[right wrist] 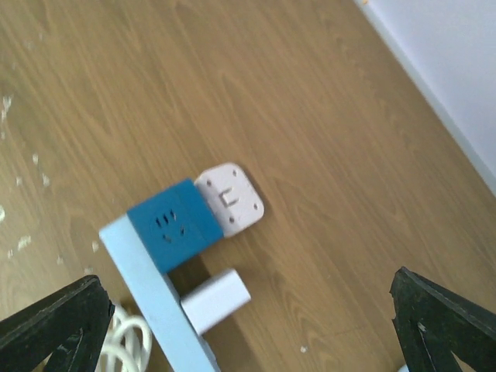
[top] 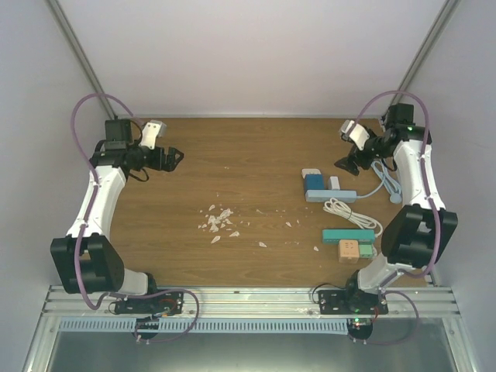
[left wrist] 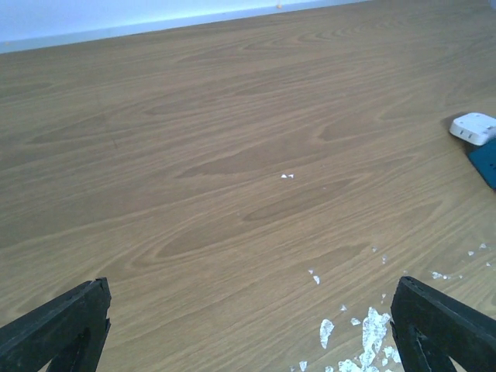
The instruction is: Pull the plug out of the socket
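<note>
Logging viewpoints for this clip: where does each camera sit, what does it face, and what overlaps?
Top external: above and behind the bases, looking down on the wooden table; both arms show.
Left wrist: on the left arm, facing across the table towards white scraps; the open left fingers frame the bottom corners.
Right wrist: looking down on the power strip; the open right fingers show.
Shared: both wrist views catch the white adapter beside the blue cube.

White scraps (top: 219, 219) on wooden table (top: 232, 147); teal bar (top: 347, 235) beside orange-green block (top: 355, 250).
</note>
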You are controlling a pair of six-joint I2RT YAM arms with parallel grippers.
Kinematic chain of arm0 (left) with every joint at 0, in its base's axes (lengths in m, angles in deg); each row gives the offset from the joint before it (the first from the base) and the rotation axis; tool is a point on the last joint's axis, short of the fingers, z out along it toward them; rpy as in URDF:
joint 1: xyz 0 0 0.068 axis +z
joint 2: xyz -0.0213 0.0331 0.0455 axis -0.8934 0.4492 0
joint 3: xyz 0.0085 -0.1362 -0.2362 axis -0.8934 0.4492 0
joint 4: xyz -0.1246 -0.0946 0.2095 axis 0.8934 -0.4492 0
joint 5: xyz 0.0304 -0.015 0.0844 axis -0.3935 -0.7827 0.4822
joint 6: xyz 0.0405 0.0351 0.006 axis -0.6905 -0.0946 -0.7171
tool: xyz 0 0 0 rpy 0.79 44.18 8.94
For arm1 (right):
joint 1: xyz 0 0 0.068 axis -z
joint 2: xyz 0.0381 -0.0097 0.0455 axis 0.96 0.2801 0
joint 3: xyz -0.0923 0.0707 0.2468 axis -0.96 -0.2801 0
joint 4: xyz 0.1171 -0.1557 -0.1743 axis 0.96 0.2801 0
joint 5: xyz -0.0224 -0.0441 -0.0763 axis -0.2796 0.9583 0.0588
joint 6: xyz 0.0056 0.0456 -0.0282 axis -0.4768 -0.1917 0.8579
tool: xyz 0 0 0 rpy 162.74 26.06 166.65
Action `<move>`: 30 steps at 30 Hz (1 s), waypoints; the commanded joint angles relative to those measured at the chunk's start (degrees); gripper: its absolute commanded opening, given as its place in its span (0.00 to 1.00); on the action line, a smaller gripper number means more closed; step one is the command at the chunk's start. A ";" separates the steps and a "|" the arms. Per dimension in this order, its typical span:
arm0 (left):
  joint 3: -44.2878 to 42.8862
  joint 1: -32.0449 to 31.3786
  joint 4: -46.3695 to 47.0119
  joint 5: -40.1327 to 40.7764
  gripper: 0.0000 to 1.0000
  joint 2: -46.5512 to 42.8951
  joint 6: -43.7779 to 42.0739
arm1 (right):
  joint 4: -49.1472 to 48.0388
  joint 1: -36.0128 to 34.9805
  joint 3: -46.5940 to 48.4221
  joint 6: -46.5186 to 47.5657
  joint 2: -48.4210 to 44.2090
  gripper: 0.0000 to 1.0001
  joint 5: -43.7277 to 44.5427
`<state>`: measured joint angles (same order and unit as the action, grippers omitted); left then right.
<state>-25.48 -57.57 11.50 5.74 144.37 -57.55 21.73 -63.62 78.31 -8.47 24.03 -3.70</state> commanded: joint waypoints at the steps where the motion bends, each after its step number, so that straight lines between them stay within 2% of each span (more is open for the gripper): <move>1: 0.96 -0.61 2.60 -3.72 0.99 -2.08 -1.82 | 8.56 2.17 2.44 17.11 3.17 0.97 2.29; 5: 0.94 -0.70 1.39 -7.74 0.99 -2.27 -3.96 | 11.60 3.28 2.93 26.64 6.40 0.85 7.28; 12: 1.19 -0.80 0.72 -9.68 0.99 -2.28 -5.96 | 14.15 3.94 3.03 38.02 11.54 0.77 14.55; 30: 1.09 -0.82 0.75 -8.89 0.99 -1.96 -6.61 | 7.70 2.19 -2.32 42.03 17.90 0.63 19.37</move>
<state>-24.54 -57.99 11.15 -2.79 143.45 -63.04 31.26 -60.41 76.54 32.16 40.25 14.29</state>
